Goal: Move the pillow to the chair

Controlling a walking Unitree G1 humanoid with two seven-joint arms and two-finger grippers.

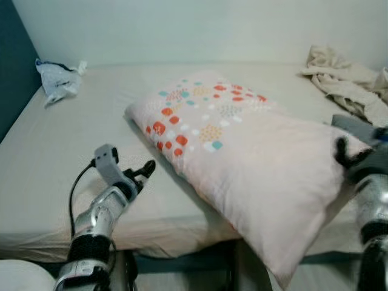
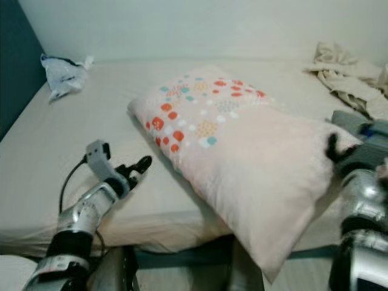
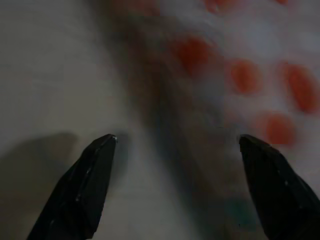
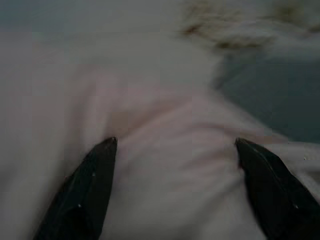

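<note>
A pale pink pillow (image 1: 242,151) with red, orange and teal dots at one end lies slantwise on the bed (image 1: 54,157), its near corner hanging over the front edge. My left gripper (image 1: 144,171) is open just above the sheet, a little short of the pillow's dotted left side; the left wrist view shows the dots (image 3: 245,75) beyond its spread fingers. My right gripper (image 1: 351,154) is open at the pillow's right corner, and in the right wrist view the pillow's fabric (image 4: 170,165) bulges between its fingers (image 4: 92,185).
A crumpled white bag (image 1: 57,79) lies at the bed's far left by a dark teal wall (image 1: 12,73). Rumpled beige cloth (image 1: 348,82) is heaped at the far right. A white wall runs behind the bed. Something white (image 1: 18,276) sits at the lower left.
</note>
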